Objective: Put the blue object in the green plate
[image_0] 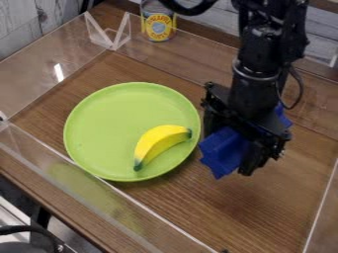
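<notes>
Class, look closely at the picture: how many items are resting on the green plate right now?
1. Only the yellow banana lies on the green plate, at its right side. The blue object is in the gripper, just beyond the plate's right rim.

— How is the light behaving over the counter (pixel 145 203)?

— It is falling evenly and fairly brightly from above, leaving only soft shadows. Glare is streaking the clear wall (pixel 59 54) along the left edge and washing out the near left corner.

— Is anything blurring?

— The whole frame is looking slightly soft and grainy. The green plate (pixel 113 114) is glowing strongly, while the dark gripper (pixel 242 158) is losing detail.
</notes>
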Controlling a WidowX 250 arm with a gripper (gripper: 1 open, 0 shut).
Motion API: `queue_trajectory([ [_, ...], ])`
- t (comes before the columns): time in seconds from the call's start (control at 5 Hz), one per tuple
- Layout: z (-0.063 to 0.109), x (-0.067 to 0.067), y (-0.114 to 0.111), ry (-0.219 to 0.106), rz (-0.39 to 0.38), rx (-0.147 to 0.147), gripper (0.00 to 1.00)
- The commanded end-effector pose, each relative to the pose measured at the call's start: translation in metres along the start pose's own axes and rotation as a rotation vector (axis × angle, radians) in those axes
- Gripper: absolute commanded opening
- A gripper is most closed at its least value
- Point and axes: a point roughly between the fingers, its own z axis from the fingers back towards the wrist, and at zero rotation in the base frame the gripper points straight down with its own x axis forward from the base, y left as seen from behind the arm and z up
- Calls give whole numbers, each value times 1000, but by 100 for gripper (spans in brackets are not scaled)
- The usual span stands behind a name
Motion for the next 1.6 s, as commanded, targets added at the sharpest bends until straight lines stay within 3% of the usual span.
queue_trajectory([
  [0.0, 12, 6, -3, -71, -1, 6, 0],
  [0.4, 9, 11, -6, -100, 18, 13, 0],
  [0.6, 6, 13, -6, -113, 29, 17, 100],
  [1.4, -33, 19, 1, -129, 10, 35, 100],
])
